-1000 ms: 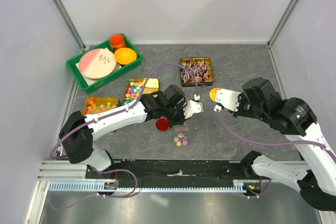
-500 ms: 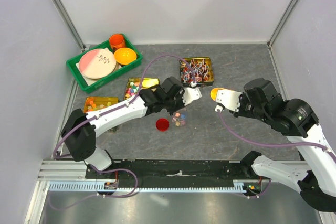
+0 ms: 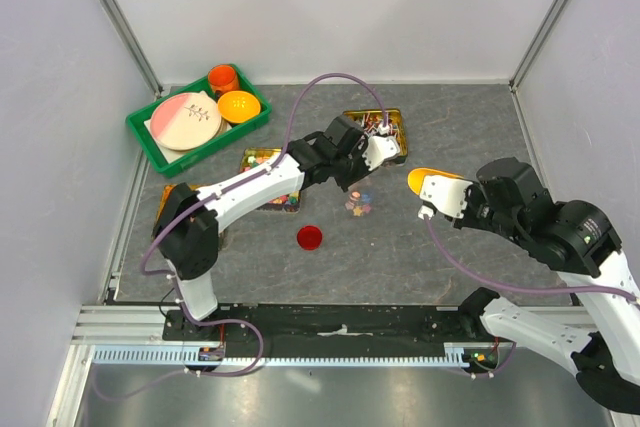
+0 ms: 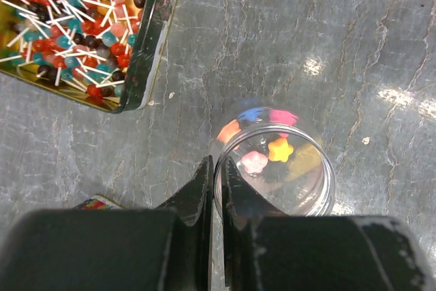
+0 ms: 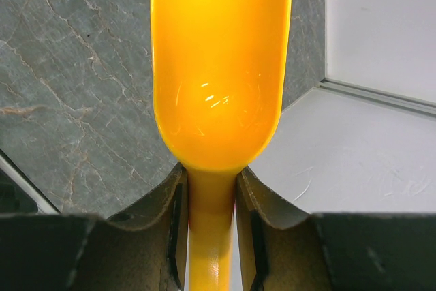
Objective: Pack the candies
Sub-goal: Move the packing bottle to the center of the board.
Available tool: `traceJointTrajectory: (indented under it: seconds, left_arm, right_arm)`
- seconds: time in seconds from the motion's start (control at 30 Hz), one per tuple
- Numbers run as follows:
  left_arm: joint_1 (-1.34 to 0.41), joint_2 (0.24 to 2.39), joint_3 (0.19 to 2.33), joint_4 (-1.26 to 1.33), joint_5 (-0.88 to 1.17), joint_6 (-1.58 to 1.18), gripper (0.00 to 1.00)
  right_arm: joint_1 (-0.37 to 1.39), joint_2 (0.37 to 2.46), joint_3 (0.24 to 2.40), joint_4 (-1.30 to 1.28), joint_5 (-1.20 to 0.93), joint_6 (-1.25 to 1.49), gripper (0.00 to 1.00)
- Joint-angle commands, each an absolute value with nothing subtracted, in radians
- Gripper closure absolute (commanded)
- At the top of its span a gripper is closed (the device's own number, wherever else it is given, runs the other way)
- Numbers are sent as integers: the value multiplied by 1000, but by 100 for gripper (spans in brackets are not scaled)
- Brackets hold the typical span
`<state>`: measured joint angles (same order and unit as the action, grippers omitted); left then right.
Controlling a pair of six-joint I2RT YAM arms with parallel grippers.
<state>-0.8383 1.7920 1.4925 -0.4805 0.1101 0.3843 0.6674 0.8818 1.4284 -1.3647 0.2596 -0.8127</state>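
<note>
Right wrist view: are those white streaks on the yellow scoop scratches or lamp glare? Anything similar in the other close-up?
Right wrist view: likely glare, soft reflections on the glossy scoop. Left wrist view: bright glints on the table and the jar; the left claw, nearest the lens, is blurred.

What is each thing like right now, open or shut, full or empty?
jar: upright, lid off, a few candies inside.
red lid: off, lying on the table.
left hand: shut on the jar's rim.
yellow scoop: empty.
right hand: shut on the scoop's handle.
lollipop tin: open, full.
</note>
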Motion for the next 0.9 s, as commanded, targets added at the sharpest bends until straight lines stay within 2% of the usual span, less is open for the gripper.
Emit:
traceJointTrajectory:
  seconds: [0.0,0.4,0.7,0.87]
  left_arm:
    - [-839,1836,1566,-492,127,388,98]
    - [-839,1878,1574,-491,109,377,98]
    - [-830,1868,1585,-489,100,370,86]
    - [-830,1844,1583,-495,106,364,71]
  right_arm:
    - [664,862,1411,-1373,278,-815,100]
    - [664,864,1401,-1368,278,-821,100]
    - [664,865,1397,-1368,281,-821,100]
    - [663,867,1401,-1367,281,-824,100]
